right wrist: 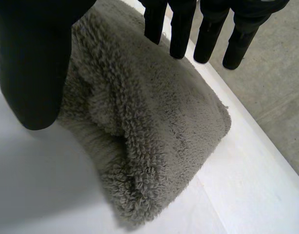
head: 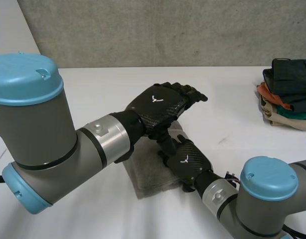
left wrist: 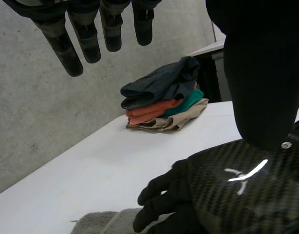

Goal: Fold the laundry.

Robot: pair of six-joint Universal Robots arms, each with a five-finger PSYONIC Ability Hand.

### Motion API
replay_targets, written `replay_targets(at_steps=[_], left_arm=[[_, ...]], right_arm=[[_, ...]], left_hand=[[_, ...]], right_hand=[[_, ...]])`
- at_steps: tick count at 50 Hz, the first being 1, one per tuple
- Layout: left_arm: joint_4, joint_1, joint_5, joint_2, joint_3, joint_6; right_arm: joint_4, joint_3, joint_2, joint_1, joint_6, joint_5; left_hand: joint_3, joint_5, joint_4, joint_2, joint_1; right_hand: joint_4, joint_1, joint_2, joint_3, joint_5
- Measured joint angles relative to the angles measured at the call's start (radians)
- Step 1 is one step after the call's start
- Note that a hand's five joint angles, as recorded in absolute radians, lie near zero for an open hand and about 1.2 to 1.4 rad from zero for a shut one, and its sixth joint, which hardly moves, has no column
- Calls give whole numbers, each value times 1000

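Observation:
A grey fluffy towel [head: 145,177] lies folded on the white table [head: 93,94]; its thick folded edge shows in the right wrist view [right wrist: 149,131]. My right hand [head: 189,160] rests over the towel's right side, open, with straight fingers [right wrist: 204,34] above the pile and the thumb [right wrist: 32,63] beside the fold. My left hand [head: 160,103] hovers above the towel and over the right hand, open and holding nothing, its fingers [left wrist: 86,41] straight. In the left wrist view the right hand [left wrist: 232,190] lies beneath it, beside a bit of towel [left wrist: 98,223].
A stack of folded clothes [head: 287,92], dark on top with orange, green and beige below, sits at the table's far right edge [left wrist: 164,100]. A grey concrete wall [head: 158,30] runs behind the table.

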Motion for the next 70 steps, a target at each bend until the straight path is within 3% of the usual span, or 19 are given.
replay_targets(at_steps=[12,17,19,20,34,38,49,54,58,66,70], left_arm=[[1,-12,-17,-3,0,-7],[2,-11,-17,-4,1,-9],[2,-11,-17,-4,1,-9],[2,-9,-17,-4,2,-9],[24,-1,-25,44,41,-12],[48,-1,-34,72,65,-12],[108,0,-71,117,103,-25],[110,-3,-73,106,89,-29],[108,-8,-72,80,75,-29],[107,-16,-72,30,58,-28],[107,-23,-72,16,53,-27]], right_arm=[[-76,-46,62,-6,1,-8],[-78,-68,66,-6,5,-12],[-78,-68,66,-6,5,-12],[-85,-82,70,-5,8,-14],[-114,-288,59,-28,131,20],[-106,-416,42,-100,190,33],[-100,-765,11,-439,337,21],[-101,-865,89,-622,402,-48],[-103,-918,223,-761,426,-160],[-51,-979,471,-910,420,-391],[1,-992,525,-940,401,-480]], left_hand=[[0,0,0,0,0],[0,0,0,0,0],[0,0,0,0,0],[0,0,0,0,0],[0,0,0,0,0],[0,0,0,0,0],[0,0,0,0,0],[0,0,0,0,0],[0,0,0,0,0],[0,0,0,0,0],[0,0,0,0,0]], right_hand=[[162,170,161,159,100],[639,567,655,642,596],[639,567,655,642,596],[843,654,810,815,763],[864,679,810,815,766],[867,682,810,819,766],[867,682,810,827,766],[867,682,810,828,779],[868,682,820,839,779],[868,682,820,839,800],[832,682,807,814,820]])
